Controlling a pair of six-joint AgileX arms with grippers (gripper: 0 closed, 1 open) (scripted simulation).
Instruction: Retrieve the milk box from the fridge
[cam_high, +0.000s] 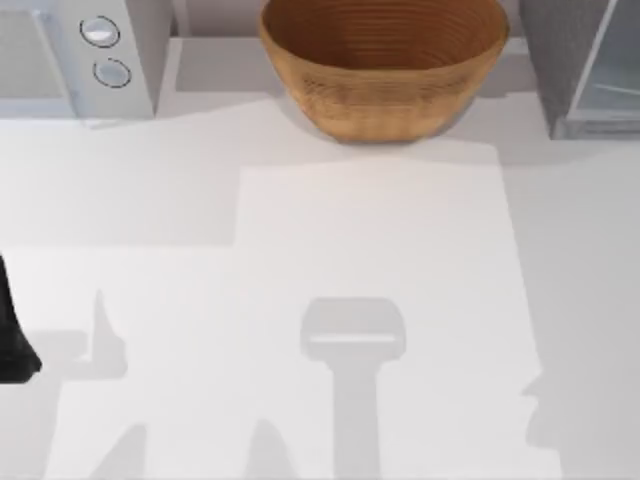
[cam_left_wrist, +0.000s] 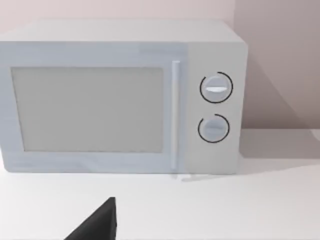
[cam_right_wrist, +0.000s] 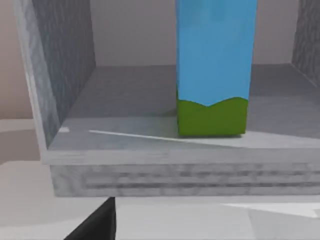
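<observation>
The milk box stands upright on the floor of the fridge's open compartment; its sides are blue with a green strip at the base. A dark part of my right gripper sits low in the right wrist view, in front of the fridge's lower ledge and apart from the box. In the top view the fridge stands at the back right, its pale compartment floor showing through the open front. My left gripper rests at the table's left edge, facing the microwave.
A light grey microwave with two round knobs stands at the back left, also in the left wrist view. A large woven basket sits at the back middle. The white table stretches in front of them.
</observation>
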